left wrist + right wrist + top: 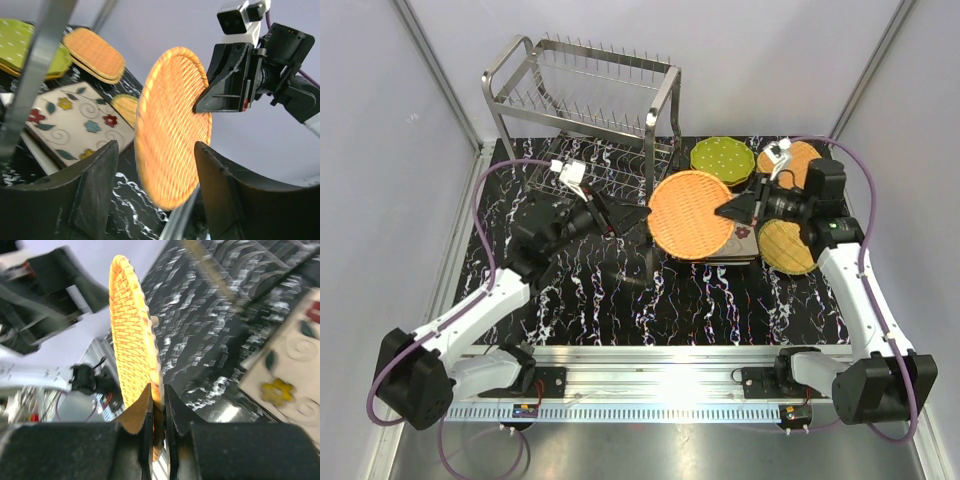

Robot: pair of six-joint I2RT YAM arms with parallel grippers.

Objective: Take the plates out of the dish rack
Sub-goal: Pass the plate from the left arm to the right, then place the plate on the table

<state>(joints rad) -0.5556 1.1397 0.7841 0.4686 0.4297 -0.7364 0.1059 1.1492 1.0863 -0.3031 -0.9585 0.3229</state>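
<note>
Both grippers are reaching inward, facing each other: right gripper (159, 390) is clamping the orange wicker plate (690, 215) by its rim, left gripper (156, 145) is gaping apart.

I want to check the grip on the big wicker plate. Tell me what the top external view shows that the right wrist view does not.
Only the top external view shows the whole dish rack, the green dotted plates and two smaller wicker plates lying at the right. Only the right wrist view shows, close up and edge-on, the right gripper pinching the rim of the round wicker plate. Both show that plate held off the table and the flowered square plate lying flat.
</note>
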